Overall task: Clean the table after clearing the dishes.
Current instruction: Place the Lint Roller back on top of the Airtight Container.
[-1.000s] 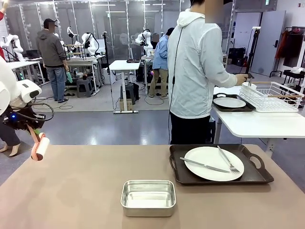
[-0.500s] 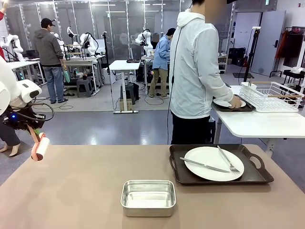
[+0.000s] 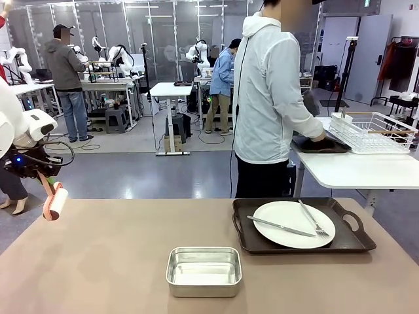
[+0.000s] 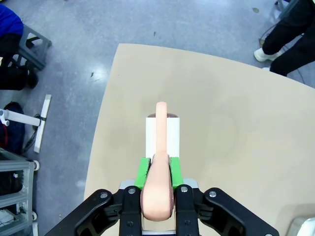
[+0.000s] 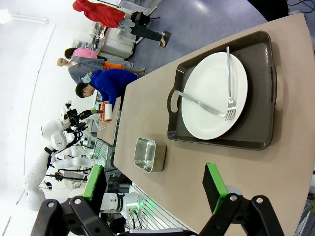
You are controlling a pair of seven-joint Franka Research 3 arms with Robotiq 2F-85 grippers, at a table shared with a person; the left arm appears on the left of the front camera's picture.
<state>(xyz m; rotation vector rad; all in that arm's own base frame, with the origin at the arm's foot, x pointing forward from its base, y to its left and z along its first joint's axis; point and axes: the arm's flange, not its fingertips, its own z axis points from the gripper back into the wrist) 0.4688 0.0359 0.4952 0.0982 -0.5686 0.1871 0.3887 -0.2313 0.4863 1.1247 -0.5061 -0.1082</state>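
The tan table carries one of the dishes: a white plate with a knife and fork across it, on a dark handled tray at the right. The right wrist view shows the same plate and tray. My left gripper hangs above the table's far left corner, shut on a lint roller with a peach handle. In the left wrist view the green pads clamp that handle over the table. My right gripper stands open above the table's right end.
A square steel pan sits near the front middle. Beyond the far edge a person leans over a second dark tray on a white side table, beside a wire rack.
The person's hand went from the wire rack down onto the far tray, and the plate seen there before no longer shows. Neither arm has moved.
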